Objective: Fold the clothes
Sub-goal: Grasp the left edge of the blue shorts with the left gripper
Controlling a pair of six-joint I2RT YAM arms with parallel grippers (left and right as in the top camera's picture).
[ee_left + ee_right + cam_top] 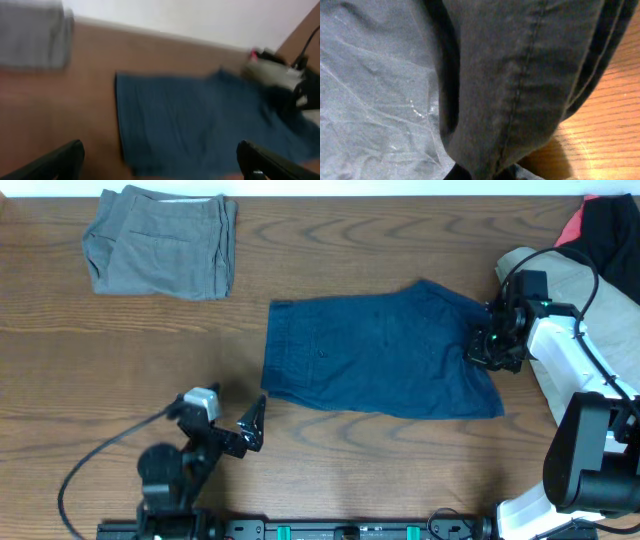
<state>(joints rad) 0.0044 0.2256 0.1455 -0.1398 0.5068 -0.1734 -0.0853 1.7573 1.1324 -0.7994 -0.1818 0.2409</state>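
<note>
blue shorts (380, 355) hem in right gripper (483, 350)

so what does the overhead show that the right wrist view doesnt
Only the overhead: the whole outline of the blue shorts, the folded grey garment at the top left, the clothes pile at the right edge, the left gripper open over bare wood, and the right gripper at the shorts' right edge. Only the right wrist: a close-up fold of the fabric with its stitched seam. Both: the shorts and the wooden table.
</note>
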